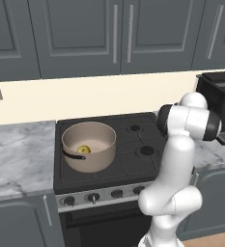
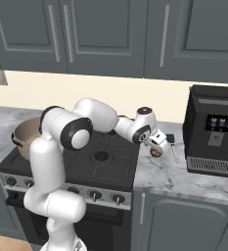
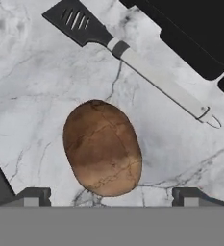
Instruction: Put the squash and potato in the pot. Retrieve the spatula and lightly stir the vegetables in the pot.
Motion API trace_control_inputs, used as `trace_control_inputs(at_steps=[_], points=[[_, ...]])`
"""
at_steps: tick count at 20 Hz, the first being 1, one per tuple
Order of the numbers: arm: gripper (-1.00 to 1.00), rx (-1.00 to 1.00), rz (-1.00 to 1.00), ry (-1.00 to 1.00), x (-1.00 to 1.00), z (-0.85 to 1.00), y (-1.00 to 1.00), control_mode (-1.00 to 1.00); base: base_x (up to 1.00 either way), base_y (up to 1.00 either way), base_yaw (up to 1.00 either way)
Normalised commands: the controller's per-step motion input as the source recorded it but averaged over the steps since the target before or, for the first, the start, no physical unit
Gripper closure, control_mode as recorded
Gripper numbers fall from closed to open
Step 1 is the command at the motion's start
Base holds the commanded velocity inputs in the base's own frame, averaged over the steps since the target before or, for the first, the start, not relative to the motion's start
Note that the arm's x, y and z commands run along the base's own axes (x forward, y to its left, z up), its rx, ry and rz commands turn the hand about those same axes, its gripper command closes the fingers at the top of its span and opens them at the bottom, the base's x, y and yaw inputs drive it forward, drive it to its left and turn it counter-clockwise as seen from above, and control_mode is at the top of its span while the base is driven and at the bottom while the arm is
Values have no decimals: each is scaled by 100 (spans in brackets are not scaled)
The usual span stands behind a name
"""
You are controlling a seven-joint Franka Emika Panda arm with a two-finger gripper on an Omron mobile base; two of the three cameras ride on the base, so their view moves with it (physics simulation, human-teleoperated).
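Potato on the marble counter, open tool poised over it.

The potato (image 3: 103,147) lies on the counter (image 3: 31,91) below the tool's (image 3: 111,196) wide-spread fingertips, not gripped. Just beyond it lies the spatula (image 3: 132,60), dark slotted blade at one end, pale handle running toward the black coffee machine (image 2: 211,130). The squash (image 1: 83,149) sits inside the pot (image 1: 89,146) on the stove (image 1: 133,144), well apart from the tool.
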Motion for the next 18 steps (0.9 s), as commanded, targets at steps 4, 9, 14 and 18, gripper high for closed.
trace_control_inputs(at_steps=[4,9,14,18], points=[[-100,0,3,1,38,-21,-17,-100,0,0,0],[-100,0,2,6,13,-28,-16,-100,0,0,0],[-100,0,3,5,13,-28,-7,-100,0,0,0],[-100,0,1,5,0,-28,0,-100,0,0,0]])
